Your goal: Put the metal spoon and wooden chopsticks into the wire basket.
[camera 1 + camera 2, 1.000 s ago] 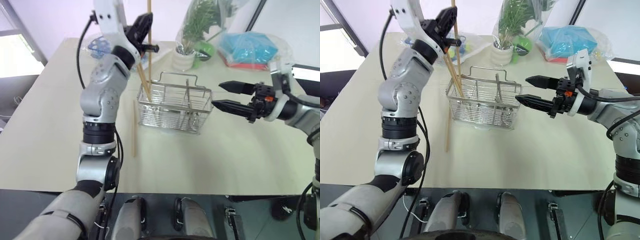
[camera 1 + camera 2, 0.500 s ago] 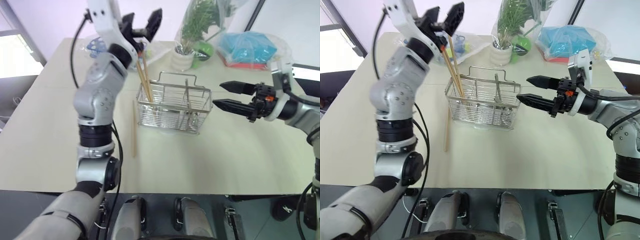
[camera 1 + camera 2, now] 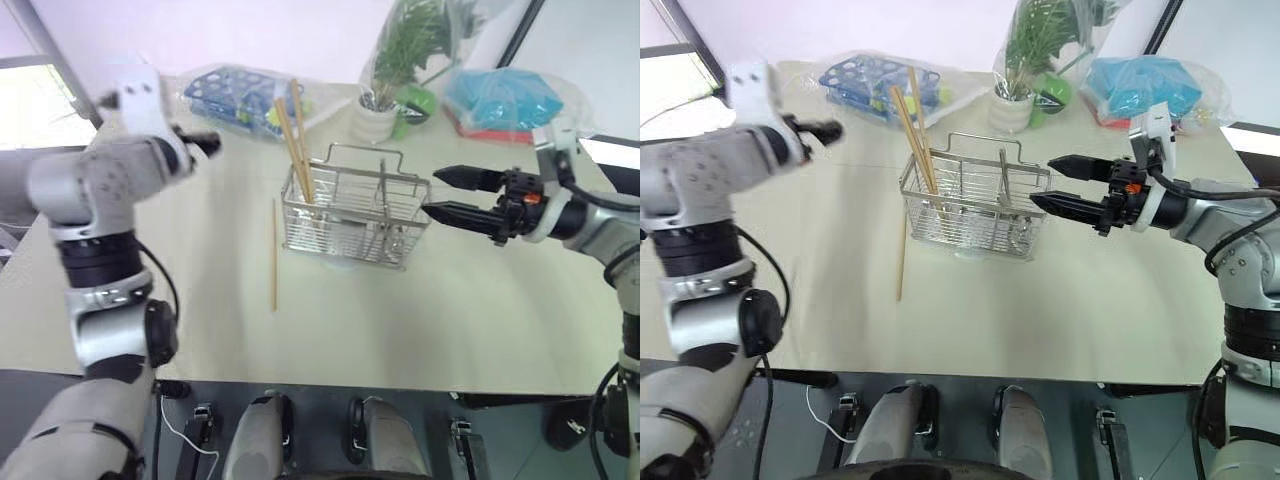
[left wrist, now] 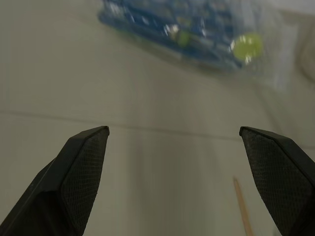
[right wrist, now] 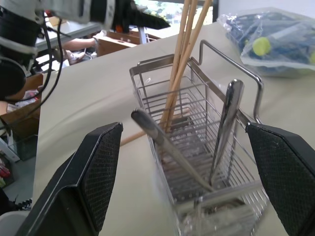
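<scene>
A: Start at the left of the head view. What is there?

B: The left gripper (image 3: 825,130) sits in the upper left, over bare table (image 3: 420,320), its jaws spread wide with nothing between them. Its wrist view shows the two fingers (image 4: 81,167) far apart above the tabletop, with the tip of a loose chopstick (image 4: 243,206) low in the frame.

A: And behind it?

B: A blue rack (image 3: 235,92) in clear plastic, near the top edge, left of centre.

A: Where are the task things?

B: The basket (image 3: 355,215) stands at mid-frame. Chopsticks (image 3: 297,140) lean in its left end, their tops sticking up and out past the rim. One more chopstick (image 3: 274,255) lies flat on the table just left of the basket, apart from it.

A: The spoon?

B: The right wrist view shows two metal handles inside the basket; the spoon (image 5: 226,128) stands near its handle loop, and another utensil (image 5: 167,147) leans across the middle. I cannot tell their bowls from here.

A: Further right?

B: A potted plant (image 3: 385,70) and a teal bag (image 3: 500,95) along the top. The right gripper (image 3: 452,194) hangs at mid-right, just beside the basket's right end, jaws spread and empty.
</scene>
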